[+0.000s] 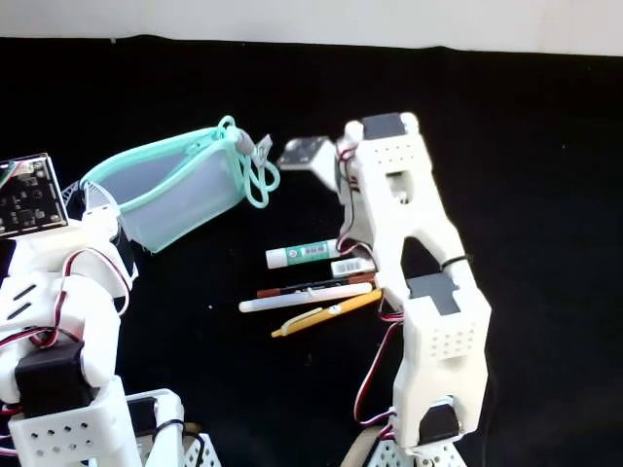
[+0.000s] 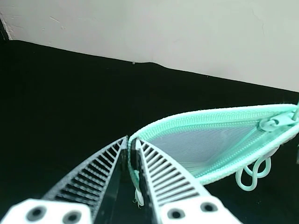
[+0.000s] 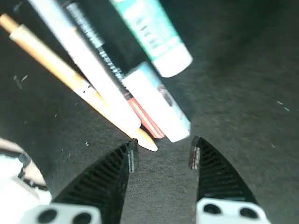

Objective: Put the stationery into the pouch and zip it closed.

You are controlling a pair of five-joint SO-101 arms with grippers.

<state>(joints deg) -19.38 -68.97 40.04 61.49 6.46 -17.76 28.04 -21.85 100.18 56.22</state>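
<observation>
On the black table, the left gripper has its fingers pinched shut on one end of the mint-green pouch. It holds the pouch lifted off the cloth, toward ten o'clock from the stationery. The pouch's mouth gapes open, and its zip pull and plastic loop are at the end away from the fingers. The stationery lies loose on the table near the middle of the high view, well apart from the pouch. The glue stick is at the twelve o'clock edge of the group, with the eraser just beside it on the three o'clock side. Below them, toward six o'clock, come the dark pen, the white pen and then the orange pen, lying close together and roughly parallel. The right gripper is at the three o'clock end of this group. Its fingers are spread apart with bare cloth between them and grip nothing. Its tips are just beside the ends of the eraser and the orange pen, without touching either.
</observation>
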